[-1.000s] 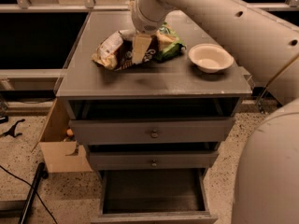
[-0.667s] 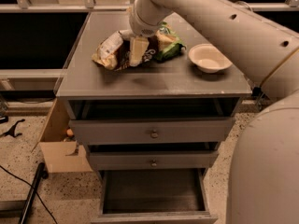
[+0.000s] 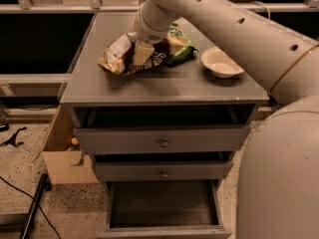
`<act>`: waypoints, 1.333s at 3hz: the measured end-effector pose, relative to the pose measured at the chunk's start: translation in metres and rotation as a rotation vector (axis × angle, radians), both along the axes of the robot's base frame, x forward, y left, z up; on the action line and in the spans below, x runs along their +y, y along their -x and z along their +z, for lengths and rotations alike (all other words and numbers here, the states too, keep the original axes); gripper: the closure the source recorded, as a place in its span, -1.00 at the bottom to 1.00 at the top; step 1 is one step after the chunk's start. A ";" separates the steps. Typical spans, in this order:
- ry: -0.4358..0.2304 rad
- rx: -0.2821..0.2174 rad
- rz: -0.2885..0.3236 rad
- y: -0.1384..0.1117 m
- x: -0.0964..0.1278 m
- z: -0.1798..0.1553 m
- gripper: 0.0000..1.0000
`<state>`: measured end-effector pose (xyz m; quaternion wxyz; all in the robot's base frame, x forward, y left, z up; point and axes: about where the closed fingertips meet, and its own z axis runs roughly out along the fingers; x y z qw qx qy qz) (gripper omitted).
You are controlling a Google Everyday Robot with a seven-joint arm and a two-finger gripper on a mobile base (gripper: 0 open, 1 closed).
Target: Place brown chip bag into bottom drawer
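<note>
Speckled flooring surrounds a grey three-drawer cabinet, viewed from above and in front. On the floor to the cabinet's left stands an open brown cardboard box, touching or just beside the cabinet side. A black cable runs across the floor nearby.

Cabinet top, left to right:
- The crumpled dark brown foil chip bag with tan-yellow edges and a white label panel lies left of centre.
- A smaller bright green snack bag lies touching or overlapping its right end.
- A shallow white round bowl sits upright, apart from both bags, near the right edge.

The robot's pale cream arm enters from the upper right and reaches down to the brown chip bag. The two-finger gripper is set down on the bag's middle, in contact with the foil. Whether the claw is open or clamped on the bag cannot be told. The bag appears to rest on the cabinet top.

Drawers:
- The shallow grey top drawer with a round knob and the shallow grey middle drawer with a round knob each show a dark gap above the front.
- The deep grey bottom drawer is pulled well out, and its dark grey interior is exposed.

The robot's rounded cream body fills the lower right.
</note>
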<state>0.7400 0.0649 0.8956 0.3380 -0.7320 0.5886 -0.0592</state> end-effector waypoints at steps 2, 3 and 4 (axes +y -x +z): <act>0.000 0.000 0.000 0.000 0.000 0.000 0.76; 0.000 0.000 0.000 0.000 0.000 0.000 1.00; -0.015 -0.014 0.015 0.010 -0.001 0.017 1.00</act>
